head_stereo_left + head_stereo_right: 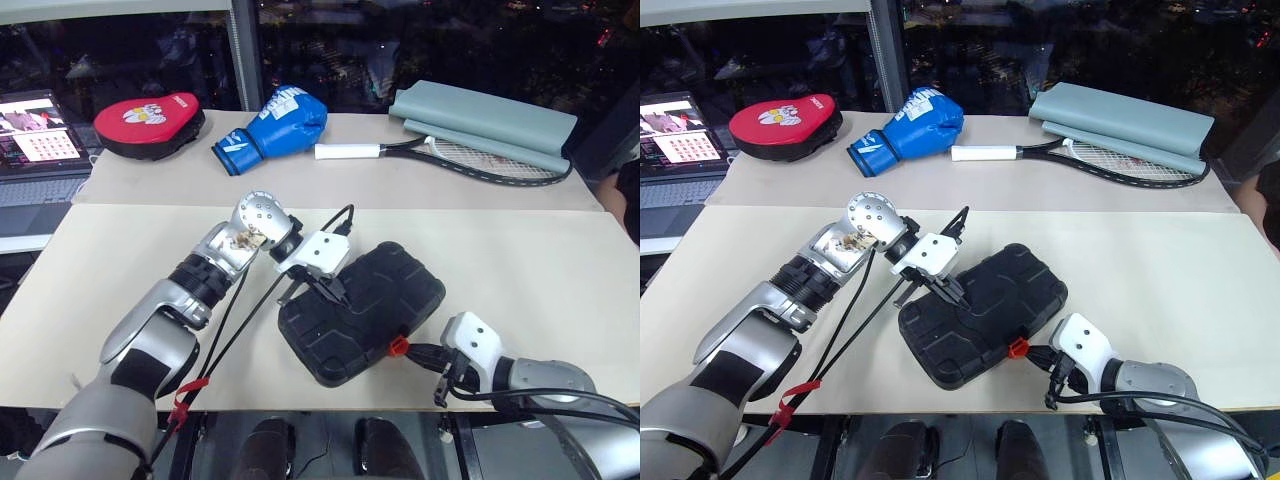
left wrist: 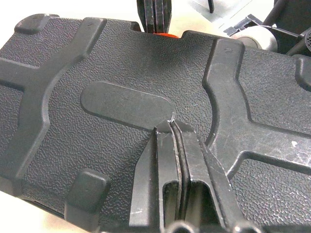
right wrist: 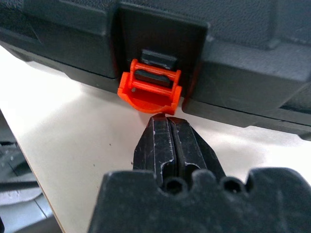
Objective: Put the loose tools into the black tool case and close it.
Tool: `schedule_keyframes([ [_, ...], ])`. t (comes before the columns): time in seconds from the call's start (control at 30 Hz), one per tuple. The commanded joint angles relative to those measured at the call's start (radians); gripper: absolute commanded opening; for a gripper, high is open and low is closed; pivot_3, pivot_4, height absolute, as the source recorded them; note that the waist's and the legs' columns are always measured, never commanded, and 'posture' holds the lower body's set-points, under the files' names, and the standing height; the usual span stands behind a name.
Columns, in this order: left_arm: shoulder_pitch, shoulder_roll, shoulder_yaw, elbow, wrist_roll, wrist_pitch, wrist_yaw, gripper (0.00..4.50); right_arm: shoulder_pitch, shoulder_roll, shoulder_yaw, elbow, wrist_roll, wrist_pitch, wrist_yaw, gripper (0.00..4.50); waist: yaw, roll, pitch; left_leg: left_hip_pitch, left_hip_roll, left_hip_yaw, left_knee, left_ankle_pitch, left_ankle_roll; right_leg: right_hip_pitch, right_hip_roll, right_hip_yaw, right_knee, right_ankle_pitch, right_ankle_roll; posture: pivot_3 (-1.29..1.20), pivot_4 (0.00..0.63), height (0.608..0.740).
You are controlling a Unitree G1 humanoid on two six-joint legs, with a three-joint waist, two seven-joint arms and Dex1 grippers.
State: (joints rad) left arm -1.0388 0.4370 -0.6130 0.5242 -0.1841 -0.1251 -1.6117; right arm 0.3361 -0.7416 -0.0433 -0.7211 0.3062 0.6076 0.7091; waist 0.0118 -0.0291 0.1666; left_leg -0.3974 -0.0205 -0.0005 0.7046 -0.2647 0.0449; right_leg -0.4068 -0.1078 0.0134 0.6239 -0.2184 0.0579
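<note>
Left eye view: the black tool case lies closed at the table's near edge, around 6 o'clock from the tennis racket. The left gripper, fingers pressed together, rests its tips on the lid. At the case's 4 o'clock, the right gripper, fingers also pressed together, points at the orange latch, its tips just beside it; I cannot tell whether they touch.
</note>
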Motion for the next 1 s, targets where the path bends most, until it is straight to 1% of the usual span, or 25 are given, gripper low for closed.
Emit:
schedule_keyframes([
  [0.03, 0.017, -0.006, -0.016, 0.001, 0.026, -0.005, -0.003, 0.10, 0.020, 0.040, 0.030, -0.001, -0.038, -0.047, -0.051, 0.00, 0.000, 0.000, 0.000, 0.000, 0.000, 0.000, 0.000, 0.000, 0.000, 0.000, 0.000, 0.000, 0.000, 0.000, 0.000, 0.00, 0.150, 0.736],
  [0.07, 0.017, -0.008, -0.016, 0.002, 0.027, -0.006, -0.003, 0.10, 0.024, 0.055, 0.038, 0.005, -0.047, -0.051, -0.065, 0.00, 0.000, 0.000, 0.000, 0.000, 0.000, 0.000, 0.000, 0.000, 0.000, 0.000, 0.000, 0.000, 0.000, 0.000, 0.000, 0.00, 0.150, 0.736],
  [0.2, 0.005, -0.012, -0.020, 0.012, 0.027, -0.009, -0.003, 0.10, 0.045, 0.170, 0.035, 0.038, -0.058, -0.089, -0.155, 0.00, 0.000, 0.000, 0.000, 0.000, 0.000, 0.000, 0.000, 0.000, 0.000, 0.000, 0.000, 0.000, 0.000, -0.001, 0.002, 0.00, 0.150, 0.736],
  [0.4, -0.008, -0.006, -0.033, 0.028, 0.023, -0.023, -0.003, 0.10, 0.042, 0.263, 0.063, 0.079, -0.074, -0.119, -0.201, 0.00, 0.000, 0.000, 0.000, 0.001, 0.000, 0.000, 0.000, 0.000, 0.000, 0.000, 0.000, 0.000, 0.000, -0.002, 0.003, 0.00, 0.150, 0.736],
  [0.63, -0.032, -0.021, -0.044, 0.065, 0.026, -0.041, -0.003, 0.10, 0.035, 0.393, 0.071, 0.130, -0.034, -0.170, -0.235, 0.00, -0.011, 0.000, 0.000, 0.005, 0.002, 0.000, 0.000, 0.000, 0.000, 0.003, 0.001, 0.001, 0.001, -0.002, 0.005, 0.00, 0.150, 0.736],
  [0.83, -0.047, -0.029, -0.058, 0.085, 0.020, -0.053, -0.003, 0.10, 0.080, 0.445, 0.078, 0.102, 0.006, -0.246, -0.207, 0.00, -0.020, 0.000, 0.000, 0.007, 0.002, 0.000, 0.000, 0.001, 0.000, 0.002, 0.002, 0.001, 0.002, -0.002, 0.003, 0.00, 0.150, 0.736],
  [1.0, -0.057, -0.042, -0.062, 0.112, 0.023, -0.067, -0.003, 0.10, 0.095, 0.439, 0.055, 0.061, 0.041, -0.274, -0.189, 0.00, -0.024, 0.000, 0.000, 0.005, 0.002, 0.000, -0.003, 0.001, 0.000, 0.001, 0.002, 0.002, 0.002, -0.003, 0.003, 0.00, 0.150, 0.736],
])
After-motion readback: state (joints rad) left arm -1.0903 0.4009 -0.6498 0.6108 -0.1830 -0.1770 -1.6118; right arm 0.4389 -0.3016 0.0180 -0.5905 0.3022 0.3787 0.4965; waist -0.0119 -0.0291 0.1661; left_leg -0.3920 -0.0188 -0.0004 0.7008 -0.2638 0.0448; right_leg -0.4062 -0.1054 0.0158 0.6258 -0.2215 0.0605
